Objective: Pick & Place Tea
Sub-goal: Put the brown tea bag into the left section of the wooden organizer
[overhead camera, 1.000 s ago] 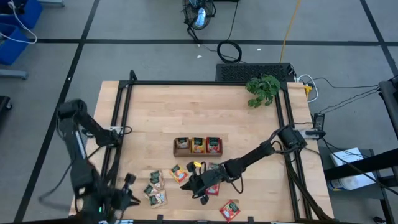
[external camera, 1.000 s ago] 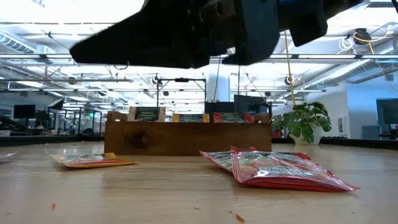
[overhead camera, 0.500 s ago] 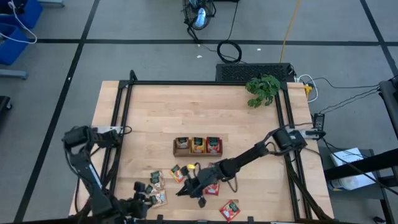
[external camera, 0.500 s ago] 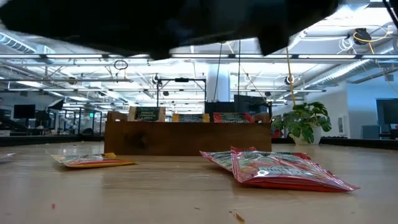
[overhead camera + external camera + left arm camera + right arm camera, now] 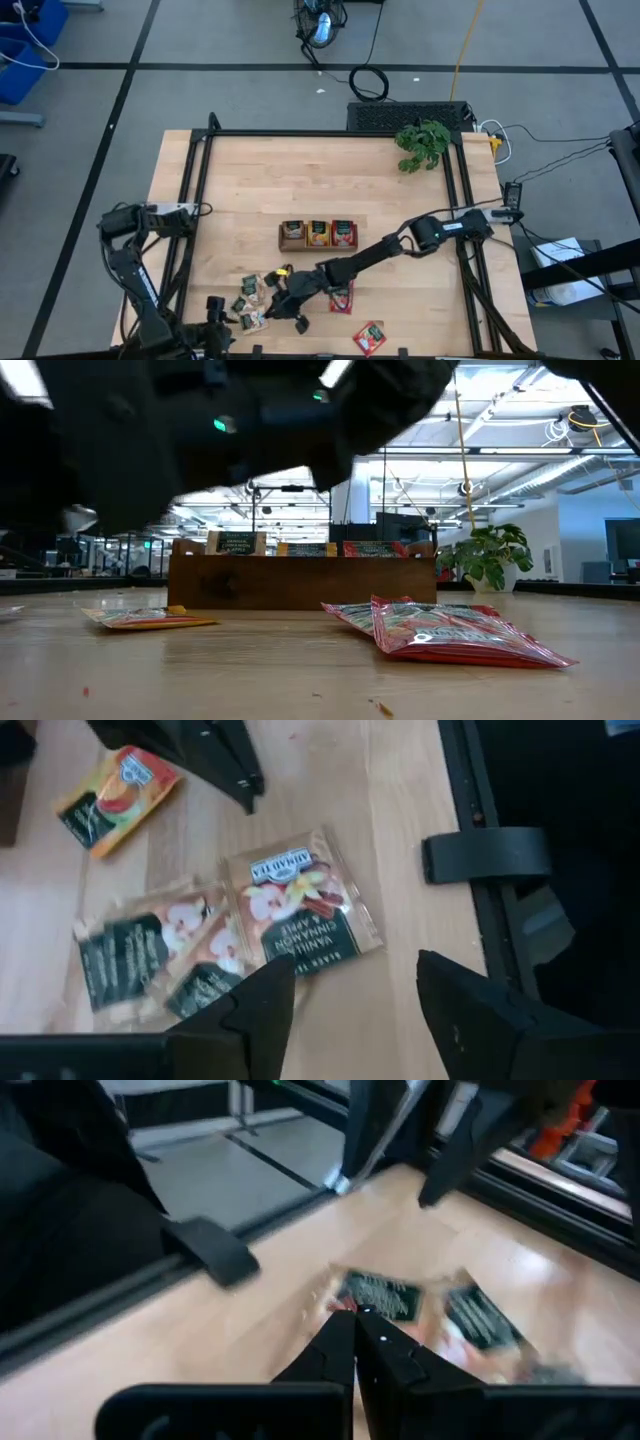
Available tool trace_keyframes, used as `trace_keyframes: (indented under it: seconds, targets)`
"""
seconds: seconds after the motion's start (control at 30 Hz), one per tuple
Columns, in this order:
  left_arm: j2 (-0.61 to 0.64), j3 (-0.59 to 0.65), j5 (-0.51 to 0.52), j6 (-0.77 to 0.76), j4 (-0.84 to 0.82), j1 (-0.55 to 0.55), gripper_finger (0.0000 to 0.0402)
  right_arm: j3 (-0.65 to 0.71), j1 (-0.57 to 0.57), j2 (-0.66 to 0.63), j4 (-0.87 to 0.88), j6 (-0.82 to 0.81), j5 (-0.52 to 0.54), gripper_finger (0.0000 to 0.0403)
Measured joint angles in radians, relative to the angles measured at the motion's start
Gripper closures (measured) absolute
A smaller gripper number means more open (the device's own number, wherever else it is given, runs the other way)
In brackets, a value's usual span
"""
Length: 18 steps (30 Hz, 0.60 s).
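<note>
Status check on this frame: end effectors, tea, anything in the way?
Left end effector open above the tea sachets. Right end effector shut, reaching over the same cluster, crowding it.

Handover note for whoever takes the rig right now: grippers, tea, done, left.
Left gripper: open, empty, hovering over the dark green sachet cluster at the table's front left.
Right gripper: shut, nothing visibly held, reached across to that same cluster.
Long brown three-compartment wooden tray: mid-table, sachets standing in all three compartments.
Loose on the pale wooden table: an orange sachet near the cluster, red sachets in front of the tray, one more red sachet by the front edge.
Left: all loose sachets still to be picked and placed.
</note>
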State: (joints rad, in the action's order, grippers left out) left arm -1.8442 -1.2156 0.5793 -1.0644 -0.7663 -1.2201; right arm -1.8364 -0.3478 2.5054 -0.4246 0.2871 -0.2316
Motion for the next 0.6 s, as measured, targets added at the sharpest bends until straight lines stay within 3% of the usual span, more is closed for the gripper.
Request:
trace_keyframes:
  seconds: [0.23, 0.4, 0.6]
  targets:
    - [0.0, 0.008, 0.024, -0.09, -0.003, -0.012, 0.0208, -0.092, 0.007, 0.067, 0.06, -0.002, -0.031, 0.0403]
    - [0.0, 0.041, 0.015, -0.396, 0.005, -0.001, 0.0216, -0.094, 0.009, 0.062, 0.064, 0.019, -0.032, 0.0403]
    - [0.0, 0.074, 0.002, -0.626, 0.018, 0.004, 0.0232, -0.093, 0.013, 0.066, 0.067, 0.05, -0.033, 0.0403]
